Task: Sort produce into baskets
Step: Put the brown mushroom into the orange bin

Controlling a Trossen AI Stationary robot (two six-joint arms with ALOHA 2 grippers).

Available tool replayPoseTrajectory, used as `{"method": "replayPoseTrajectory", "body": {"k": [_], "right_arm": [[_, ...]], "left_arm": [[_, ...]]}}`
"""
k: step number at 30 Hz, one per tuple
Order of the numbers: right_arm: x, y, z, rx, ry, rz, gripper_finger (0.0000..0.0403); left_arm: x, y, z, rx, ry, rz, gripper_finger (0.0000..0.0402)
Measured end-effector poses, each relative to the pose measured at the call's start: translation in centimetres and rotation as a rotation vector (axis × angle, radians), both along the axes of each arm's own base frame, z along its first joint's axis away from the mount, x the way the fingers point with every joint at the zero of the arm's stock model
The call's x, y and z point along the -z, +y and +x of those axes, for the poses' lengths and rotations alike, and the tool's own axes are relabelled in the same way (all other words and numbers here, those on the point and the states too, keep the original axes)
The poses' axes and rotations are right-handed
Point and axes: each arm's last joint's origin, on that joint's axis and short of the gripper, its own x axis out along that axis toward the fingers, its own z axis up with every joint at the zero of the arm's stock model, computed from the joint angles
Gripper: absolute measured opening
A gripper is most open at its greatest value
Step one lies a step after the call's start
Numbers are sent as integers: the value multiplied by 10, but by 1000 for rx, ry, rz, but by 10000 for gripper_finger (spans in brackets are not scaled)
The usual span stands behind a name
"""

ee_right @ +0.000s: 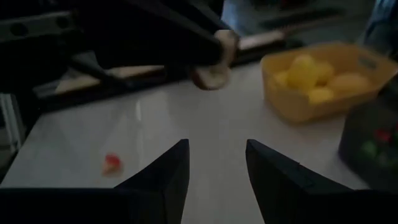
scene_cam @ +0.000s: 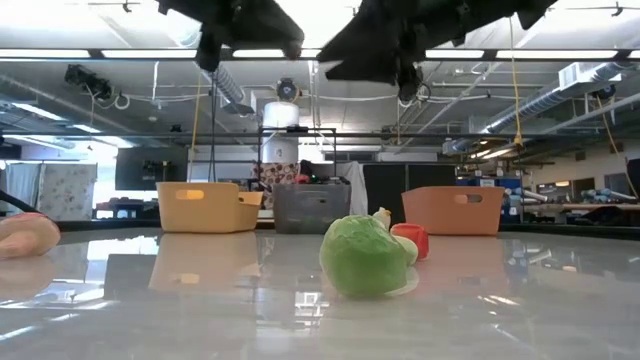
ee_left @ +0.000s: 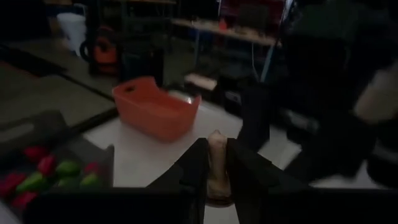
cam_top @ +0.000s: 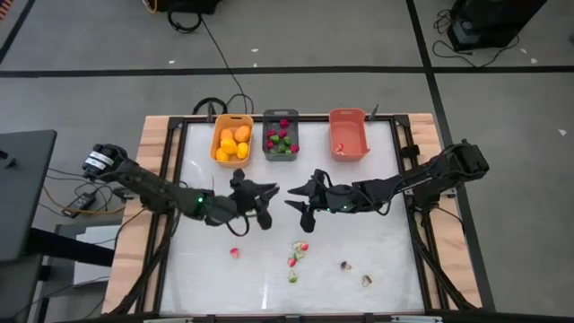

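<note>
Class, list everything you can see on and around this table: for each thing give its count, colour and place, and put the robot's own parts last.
Yellow-orange basket: one, far edge, leftmost of three; holds rounded yellow-orange fruits, several.
Dark grey basket: one, far edge, middle; holds red and green pieces, several.
Salmon basket: one, far edge, rightmost; one small red piece inside.
Loose produce: red-pink piece near left; red and green cluster near centre; two pale-and-dark pieces near right.
Table: one, white top, wooden border.
Left gripper: dark, above table centre, shut on a pale slice.
Right gripper: dark, facing the left one, open, empty.
</note>
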Motion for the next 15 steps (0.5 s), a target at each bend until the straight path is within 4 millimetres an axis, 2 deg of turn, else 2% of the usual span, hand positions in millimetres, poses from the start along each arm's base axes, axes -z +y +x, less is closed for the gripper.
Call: {"method": "replayPoseTrajectory", "body": {"k": [7, 15], "right_arm": [[-11, 3, 2, 13, -96, -96, 172], [-17, -7, 6, -44, -137, -148, 172]], "left_arm": [[-7, 8, 4, 22, -64, -9, 62], [-8, 7, 7, 96, -68, 4, 62]]}}
